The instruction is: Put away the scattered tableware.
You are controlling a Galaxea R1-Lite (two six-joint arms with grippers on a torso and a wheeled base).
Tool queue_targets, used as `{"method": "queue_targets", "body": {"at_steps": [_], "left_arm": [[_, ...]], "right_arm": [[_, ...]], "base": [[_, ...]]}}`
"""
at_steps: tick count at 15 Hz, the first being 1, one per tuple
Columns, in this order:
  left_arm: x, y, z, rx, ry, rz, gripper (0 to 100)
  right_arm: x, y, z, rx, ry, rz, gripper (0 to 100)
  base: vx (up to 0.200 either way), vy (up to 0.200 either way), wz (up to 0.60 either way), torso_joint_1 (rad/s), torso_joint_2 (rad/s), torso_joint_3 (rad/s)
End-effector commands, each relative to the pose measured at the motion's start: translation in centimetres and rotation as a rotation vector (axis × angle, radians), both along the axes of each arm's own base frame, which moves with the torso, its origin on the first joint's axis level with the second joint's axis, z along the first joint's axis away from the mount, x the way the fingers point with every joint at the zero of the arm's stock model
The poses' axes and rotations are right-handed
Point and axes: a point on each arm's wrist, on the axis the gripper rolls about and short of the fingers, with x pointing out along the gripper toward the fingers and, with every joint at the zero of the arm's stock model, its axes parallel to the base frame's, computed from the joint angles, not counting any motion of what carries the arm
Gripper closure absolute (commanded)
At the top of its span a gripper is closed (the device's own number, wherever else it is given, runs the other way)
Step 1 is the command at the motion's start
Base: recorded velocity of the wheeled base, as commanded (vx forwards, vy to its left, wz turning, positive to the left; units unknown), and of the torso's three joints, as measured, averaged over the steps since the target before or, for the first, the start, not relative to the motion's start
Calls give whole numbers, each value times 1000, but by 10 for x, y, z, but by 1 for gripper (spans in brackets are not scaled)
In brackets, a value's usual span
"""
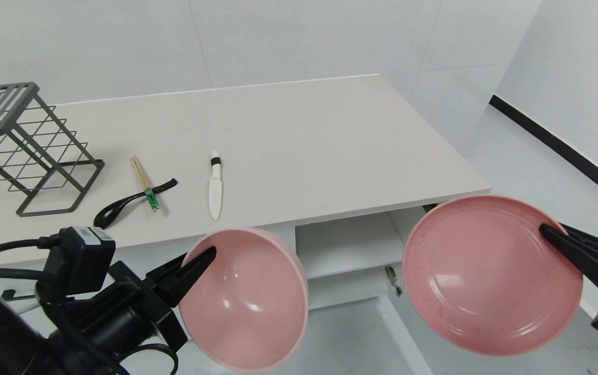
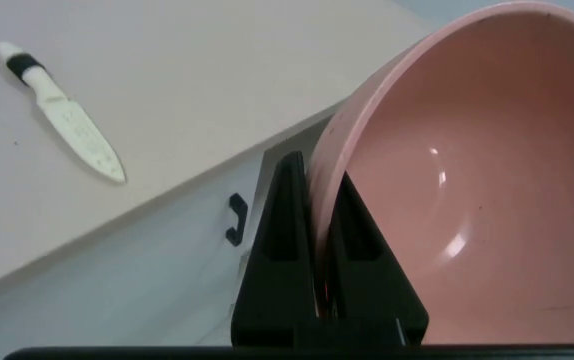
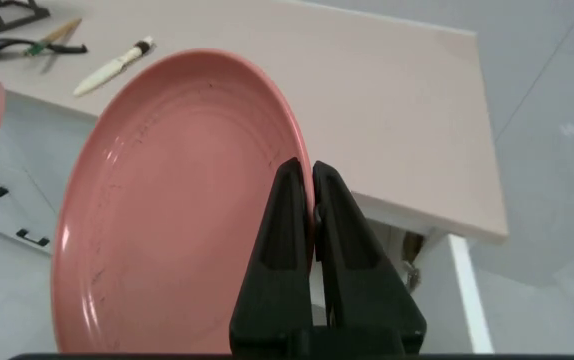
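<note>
My left gripper point(image 1: 206, 255) is shut on the rim of a pink bowl point(image 1: 249, 299), held tilted in front of the table's near edge; the left wrist view has the bowl point(image 2: 467, 190) clamped between the fingers point(image 2: 287, 215). My right gripper point(image 1: 548, 232) is shut on the rim of a pink plate point(image 1: 486, 273), held upright-tilted off the table's right front corner; the plate point(image 3: 177, 200) sits between the pads point(image 3: 289, 200). On the table lie a white knife point(image 1: 215, 186), wooden chopsticks point(image 1: 145, 183) and a black spoon point(image 1: 127, 204).
A dark wire rack point(image 1: 23, 146) stands at the table's left. The beige table point(image 1: 304, 140) ends at a front edge over white cabinets with an open compartment point(image 1: 346, 245). White wall behind, floor to the right.
</note>
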Motion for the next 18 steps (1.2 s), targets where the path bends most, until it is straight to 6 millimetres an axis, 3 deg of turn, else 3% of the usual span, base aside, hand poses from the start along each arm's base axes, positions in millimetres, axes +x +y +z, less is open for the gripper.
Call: {"method": "queue_targets", "body": {"at_steps": [1, 5, 18], "left_arm": [[0, 0, -1, 4, 6, 1, 100], [-1, 1, -2, 8, 10, 3, 100], [0, 3, -1, 4, 6, 15, 100]], "right_arm": [[11, 4, -12, -12, 57, 17, 100], [22, 13, -18, -10, 31, 55, 100], [22, 13, -19, -12, 40, 55, 100]], "base": [[0, 0, 0, -217, 559, 325], [0, 0, 0, -217, 544, 327], [0, 0, 0, -143, 435, 290]]}}
